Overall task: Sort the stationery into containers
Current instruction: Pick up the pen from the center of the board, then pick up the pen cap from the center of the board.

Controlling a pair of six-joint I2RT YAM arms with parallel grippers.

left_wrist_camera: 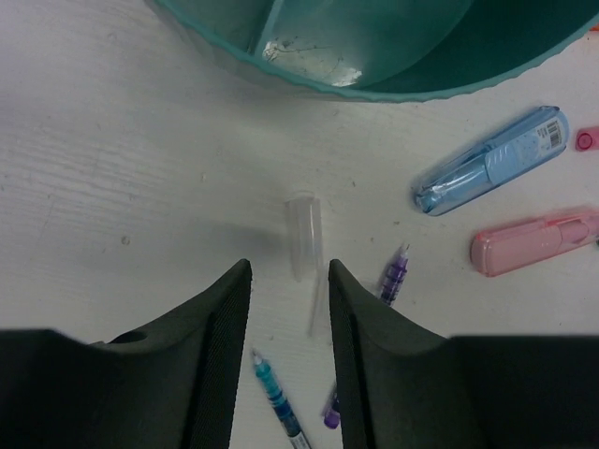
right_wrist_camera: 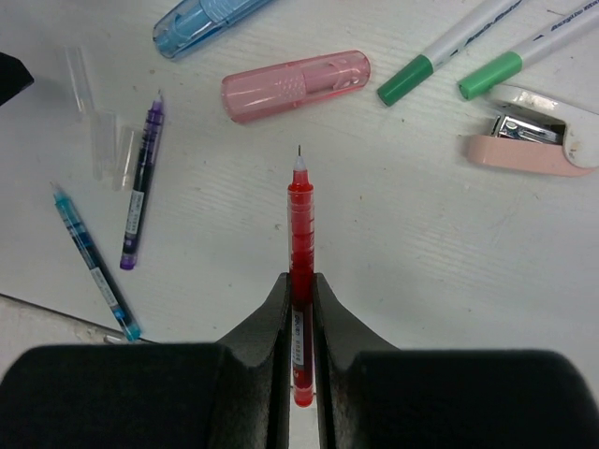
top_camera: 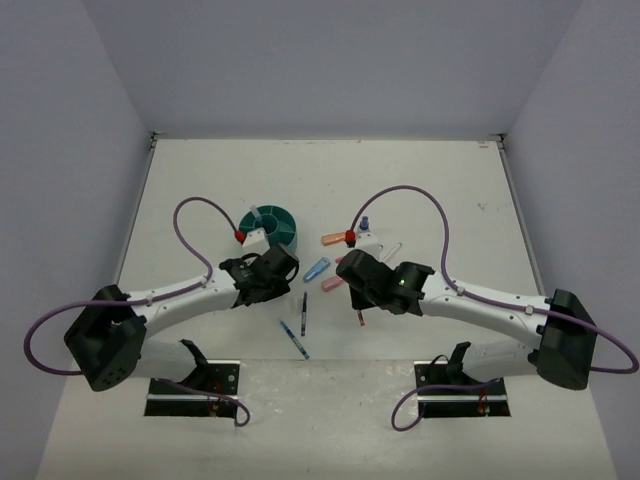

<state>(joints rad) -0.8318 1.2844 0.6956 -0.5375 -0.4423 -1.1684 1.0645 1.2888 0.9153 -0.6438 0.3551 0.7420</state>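
1. Here, a white counter (top_camera: 430,180) sits between pale grey walls (top_camera: 60,150). A round teal organizer (top_camera: 270,226) stands left of centre.
2. The right end effector (right_wrist_camera: 300,281) is clamped on a red pen (right_wrist_camera: 299,210), gripping its rear part.
3. The red pen runs straight out ahead of that end effector, its long axis in line with the jaws. Its fine tip points at a pink marker (right_wrist_camera: 295,86) lying crosswise beyond it.
4. The left end effector (left_wrist_camera: 288,271) has its jaws apart and nothing gripped. A clear pen cap (left_wrist_camera: 304,234) lies on the counter, reaching just between the jaw tips, near the organizer's rim.
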